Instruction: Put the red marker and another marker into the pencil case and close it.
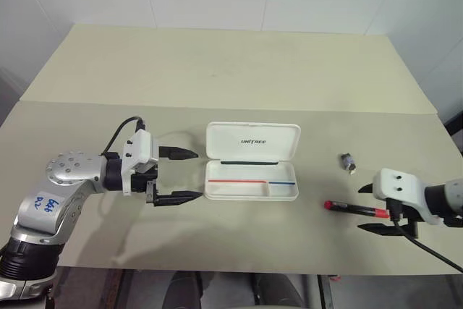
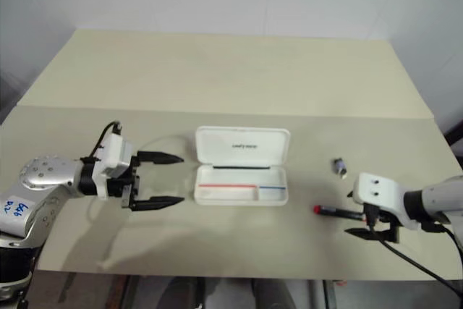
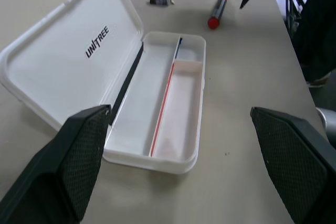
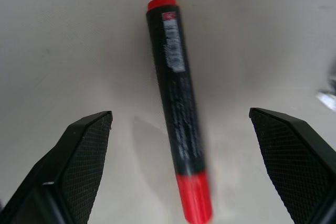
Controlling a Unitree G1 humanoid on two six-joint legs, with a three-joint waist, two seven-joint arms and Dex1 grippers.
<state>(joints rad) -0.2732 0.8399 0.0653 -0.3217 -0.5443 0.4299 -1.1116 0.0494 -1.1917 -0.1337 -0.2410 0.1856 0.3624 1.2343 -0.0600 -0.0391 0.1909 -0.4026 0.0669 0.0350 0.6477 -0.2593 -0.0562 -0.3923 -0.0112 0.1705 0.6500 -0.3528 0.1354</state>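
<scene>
White pencil case (image 1: 252, 171), red-blue line; black red-ended marker (image 1: 356, 209); small object (image 1: 349, 162) perhaps grey.

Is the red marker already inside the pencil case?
No. The red marker lies on the table, apart from the open pencil case, in front of the open right gripper.

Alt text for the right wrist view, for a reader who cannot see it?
The red marker, a black barrel with red ends, lies on the pale table, framed between the open right gripper's two black fingers, neither touching it.
</scene>
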